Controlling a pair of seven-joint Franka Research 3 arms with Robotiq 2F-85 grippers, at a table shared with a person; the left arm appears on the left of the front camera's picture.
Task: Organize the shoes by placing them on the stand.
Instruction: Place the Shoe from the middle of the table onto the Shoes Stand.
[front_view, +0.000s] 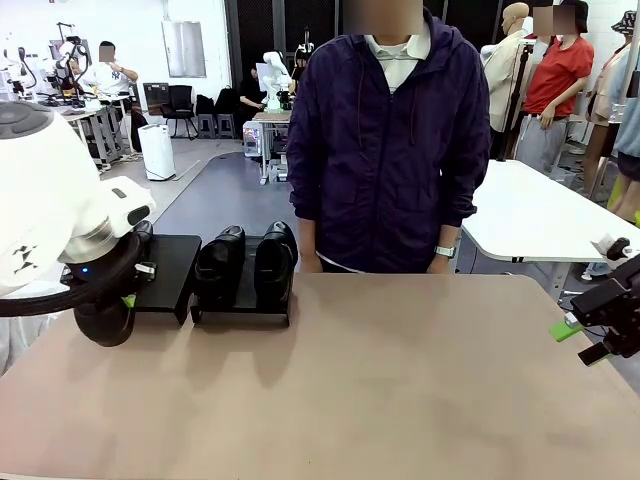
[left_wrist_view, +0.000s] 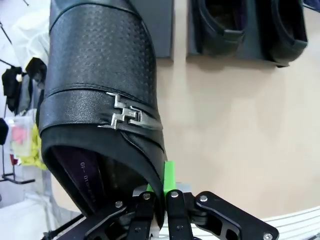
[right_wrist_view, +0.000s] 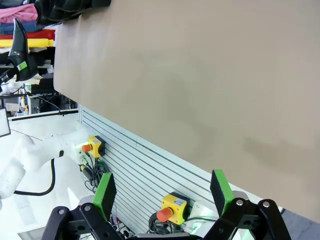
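Note:
My left gripper (left_wrist_view: 161, 186) is shut on the heel rim of a black shoe (left_wrist_view: 100, 85) with a silver buckle. The shoe hangs above the tan table with its toe towards the stand. At the table's far left, the left stand tray (front_view: 170, 265) (left_wrist_view: 162, 30) is bare where it shows. The right tray (front_view: 240, 316) (left_wrist_view: 252, 45) carries two black shoes (front_view: 220, 262) (front_view: 275, 258) side by side. In the front view the left gripper (front_view: 122, 303) sits just in front of the left tray, and the arm hides part of the held shoe. My right gripper (front_view: 585, 335) (right_wrist_view: 162, 192) is open and holds nothing, off the table's right edge.
A person in a dark purple jacket (front_view: 390, 130) stands at the far edge, close behind the trays, hands low. A white table (front_view: 530, 215) stands behind on the right. The tan table (front_view: 380, 390) is bare across the middle and right.

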